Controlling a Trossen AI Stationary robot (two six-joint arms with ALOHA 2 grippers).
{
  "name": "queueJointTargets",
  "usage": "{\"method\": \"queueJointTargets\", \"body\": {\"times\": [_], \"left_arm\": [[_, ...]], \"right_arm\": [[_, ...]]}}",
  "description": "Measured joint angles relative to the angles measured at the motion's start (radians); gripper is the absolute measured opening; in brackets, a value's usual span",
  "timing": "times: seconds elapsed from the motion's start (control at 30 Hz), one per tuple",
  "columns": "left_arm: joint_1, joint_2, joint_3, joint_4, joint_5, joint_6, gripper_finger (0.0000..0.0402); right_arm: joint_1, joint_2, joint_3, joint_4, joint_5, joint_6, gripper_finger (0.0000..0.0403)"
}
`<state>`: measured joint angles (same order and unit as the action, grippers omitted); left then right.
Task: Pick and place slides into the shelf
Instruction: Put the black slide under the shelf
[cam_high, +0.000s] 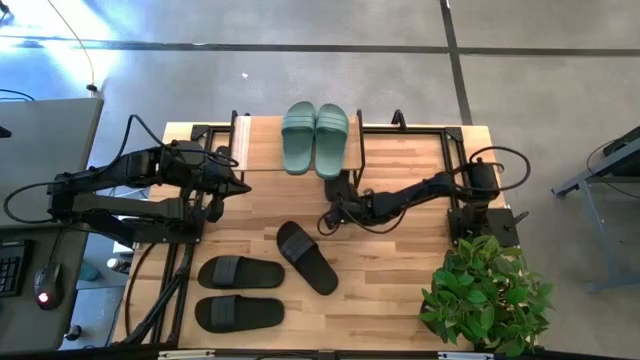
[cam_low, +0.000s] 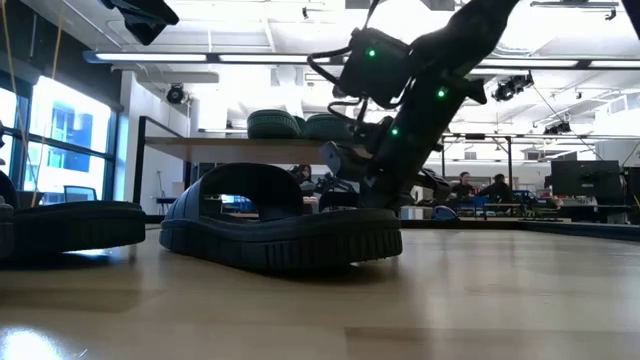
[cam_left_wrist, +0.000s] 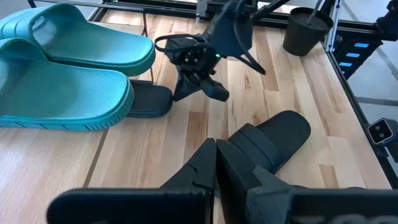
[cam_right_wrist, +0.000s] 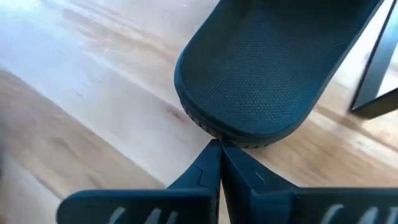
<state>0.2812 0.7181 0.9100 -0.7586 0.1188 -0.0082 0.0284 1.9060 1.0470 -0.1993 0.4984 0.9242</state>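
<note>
Right gripper (cam_high: 330, 217) is seen fully closed, its tip touching the end of a black slide (cam_right_wrist: 267, 74) lying flat under the shelf (cam_high: 400, 132), long axis toward the gripper.

This is a robotics lab in an open-plan, office-like hall. Two dark arms are fixed to a wooden tabletop (cam_high: 400, 290) on a black frame, standing on a bare concrete floor (cam_high: 300, 70), with a keyboard (cam_high: 10, 272) and mouse (cam_high: 47, 285) on a desk beside it. Beyond the tabletop, the low view shows strip lights (cam_low: 150, 57), exposed ceiling ducts, tall windows (cam_low: 60, 140) and people seated at monitors (cam_low: 580, 180).
</note>
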Motion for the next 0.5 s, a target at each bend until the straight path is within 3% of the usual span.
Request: {"method": "queueJointTargets", "body": {"times": [0.5], "left_arm": [[0.0, 0.0, 0.0, 0.0, 0.0, 0.0, 0.0001]], "right_arm": [[-0.012, -0.002, 0.0, 0.004, -0.042, -0.042, 0.0]]}}
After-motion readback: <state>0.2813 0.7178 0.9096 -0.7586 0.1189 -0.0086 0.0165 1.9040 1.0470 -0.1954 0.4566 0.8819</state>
